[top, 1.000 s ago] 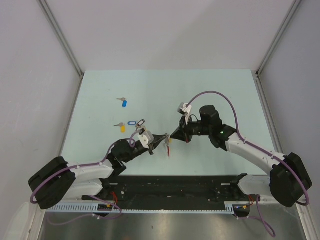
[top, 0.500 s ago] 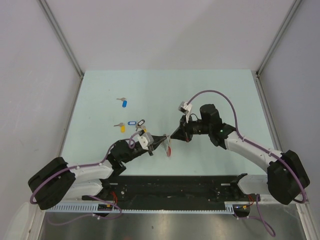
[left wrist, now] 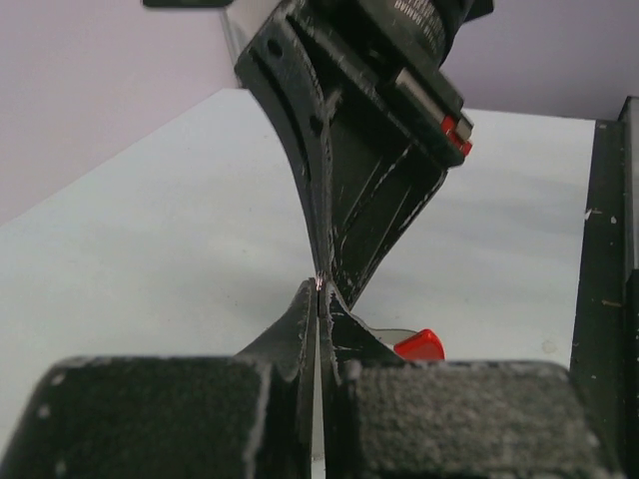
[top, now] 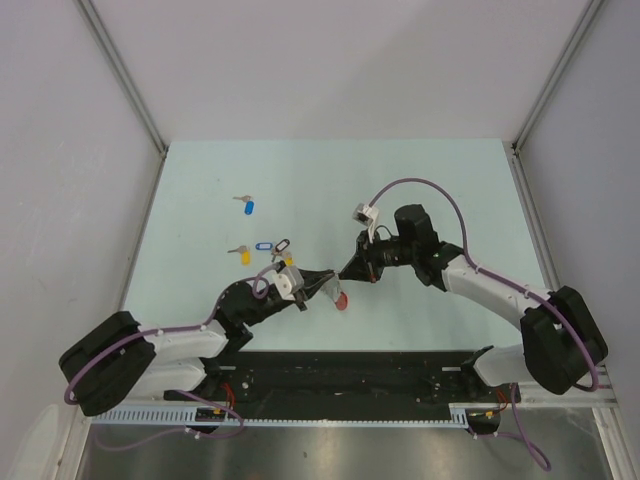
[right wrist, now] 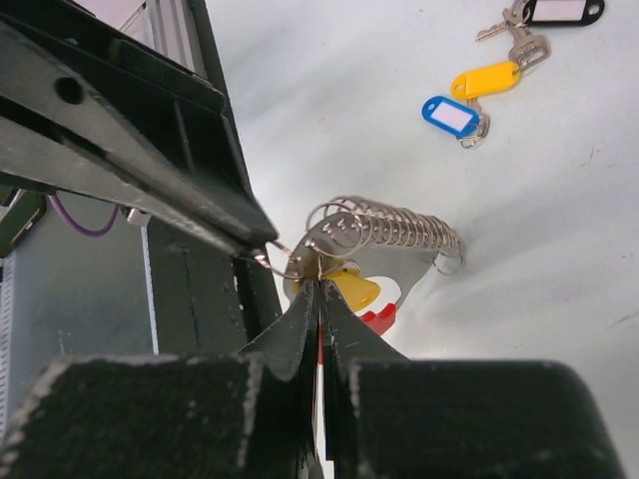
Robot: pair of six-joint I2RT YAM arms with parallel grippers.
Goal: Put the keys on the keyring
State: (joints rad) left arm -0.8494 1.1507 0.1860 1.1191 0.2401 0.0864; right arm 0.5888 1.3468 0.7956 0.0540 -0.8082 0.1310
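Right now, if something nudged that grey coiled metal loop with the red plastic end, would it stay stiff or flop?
Probably floppy: the grey coiled metal loop droops in a curve from the shut left gripper. Likely light, since a fingertip pinch seems to hold it. Its red plastic end looks rigid and may swing.

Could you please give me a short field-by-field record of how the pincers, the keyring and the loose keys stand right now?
left pincer: shut, tip on a wire loop of the red plastic and grey metal coil keyring
right pincer: shut on that keyring's small ring, tip to tip with the left pincer
at the ring: a yellow plastic tag; threaded or not, cannot tell
loose on the pale green table: yellow-tagged key, blue-tagged key, dark-tagged key, grouped; second blue-tagged key apart
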